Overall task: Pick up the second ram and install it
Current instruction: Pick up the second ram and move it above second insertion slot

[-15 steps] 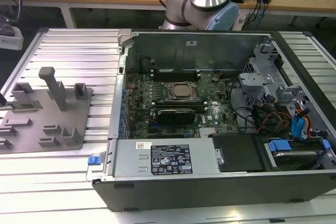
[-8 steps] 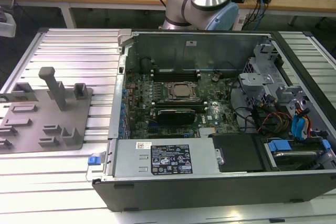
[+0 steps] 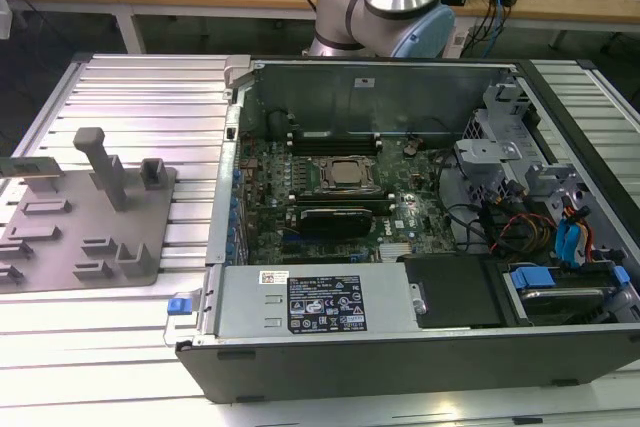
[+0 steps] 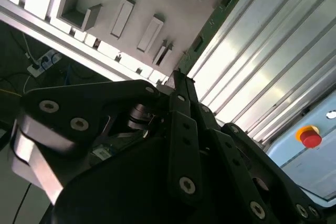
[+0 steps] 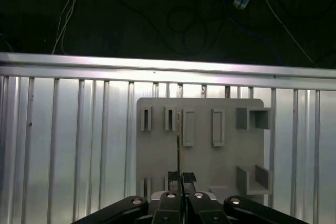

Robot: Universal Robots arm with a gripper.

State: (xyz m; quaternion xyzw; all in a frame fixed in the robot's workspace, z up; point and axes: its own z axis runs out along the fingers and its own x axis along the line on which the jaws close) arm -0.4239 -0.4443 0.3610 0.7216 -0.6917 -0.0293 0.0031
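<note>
The second ram [image 4: 218, 17] is a thin green circuit-board stick, and my gripper [image 4: 178, 80] is shut on one end of it. In the first wrist view the ram [image 5: 179, 140] shows edge on, rising from between the black fingertips of the gripper [image 5: 181, 176]. I hold it above the grey plastic tray [image 5: 202, 158] with its slots and pegs. In the exterior view the same tray [image 3: 60, 232] lies on the ribbed metal table at the exterior view's left. The open computer case [image 3: 400, 337] stands to its right, with the silver processor [image 3: 345, 172] on the motherboard.
Long memory slots [image 3: 330, 137] run beside the processor. Drive cages and cables [image 3: 530, 197] fill the case at the exterior view's right. The arm's base [image 3: 385, 7] stands behind the case. Beyond the table's edge [image 5: 168, 66] lie a dark floor and cables. A red button [image 4: 311, 138] sits on a blue box.
</note>
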